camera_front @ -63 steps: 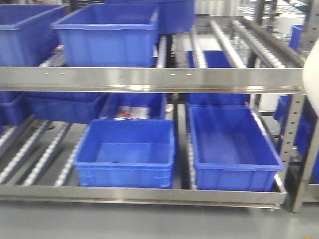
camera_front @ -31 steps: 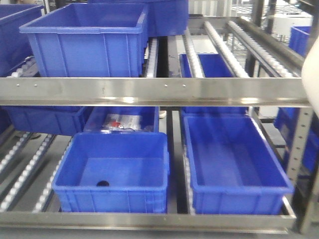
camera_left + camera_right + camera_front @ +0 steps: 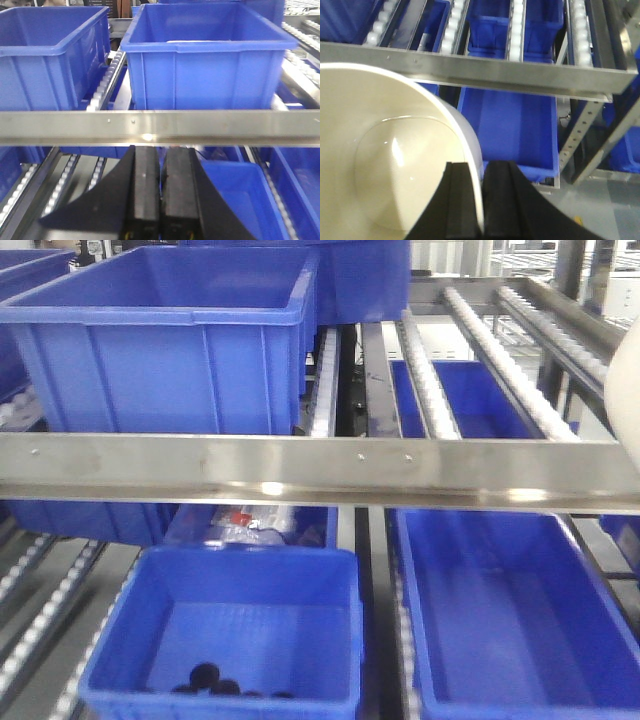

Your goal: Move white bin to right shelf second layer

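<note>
White bin (image 3: 385, 160) hangs just short of the right shelf second layer (image 3: 505, 360), rim pinched in the narrow jaws of the right gripper (image 3: 481, 172). The left gripper (image 3: 161, 152) is closed on nothing. A one-sided hold may let it tilt or slip, and its base could catch the front bar (image 3: 485, 70).

A big blue crate (image 3: 165, 335) stands upper left in the front view. Below it, a smaller blue crate (image 3: 235, 640) holds a few small black round pieces (image 3: 205, 677). A long blue crate (image 3: 515, 620) sits just beside it on the right. Behind the smaller crate lies a clear packet (image 3: 245, 525) with a red spot.
</note>
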Tool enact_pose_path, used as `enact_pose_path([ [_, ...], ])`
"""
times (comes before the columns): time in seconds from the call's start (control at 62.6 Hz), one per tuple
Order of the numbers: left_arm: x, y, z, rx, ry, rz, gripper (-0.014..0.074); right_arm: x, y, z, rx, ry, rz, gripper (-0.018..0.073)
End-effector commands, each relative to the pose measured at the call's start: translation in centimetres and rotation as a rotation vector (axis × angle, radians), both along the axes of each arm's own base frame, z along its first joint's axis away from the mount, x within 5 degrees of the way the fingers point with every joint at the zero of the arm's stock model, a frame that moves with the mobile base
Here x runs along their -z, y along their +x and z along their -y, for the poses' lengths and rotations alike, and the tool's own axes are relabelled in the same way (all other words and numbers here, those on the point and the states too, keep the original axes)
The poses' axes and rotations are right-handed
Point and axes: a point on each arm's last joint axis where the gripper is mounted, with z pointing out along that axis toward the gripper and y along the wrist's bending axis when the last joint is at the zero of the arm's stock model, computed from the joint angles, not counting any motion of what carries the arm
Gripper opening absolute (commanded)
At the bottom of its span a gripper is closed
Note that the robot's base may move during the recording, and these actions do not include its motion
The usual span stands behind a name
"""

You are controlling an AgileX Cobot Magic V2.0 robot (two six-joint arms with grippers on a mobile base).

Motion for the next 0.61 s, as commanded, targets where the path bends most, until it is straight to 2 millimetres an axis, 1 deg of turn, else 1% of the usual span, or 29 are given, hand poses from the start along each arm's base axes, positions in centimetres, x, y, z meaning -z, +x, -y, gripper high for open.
enact_pose_path([
  [0.0,0.14,0.0,-0.01,-0.001,-0.019,0.068,0.0085,-1.81,0.28,0.01,0.005,0.014,0.122,0.0047],
  [0.591,0.14,0.0,-0.01,-0.001,-0.019,0.068,0.0085,-1.81,0.28,0.01,0.005,0.014,0.122,0.0047],
])
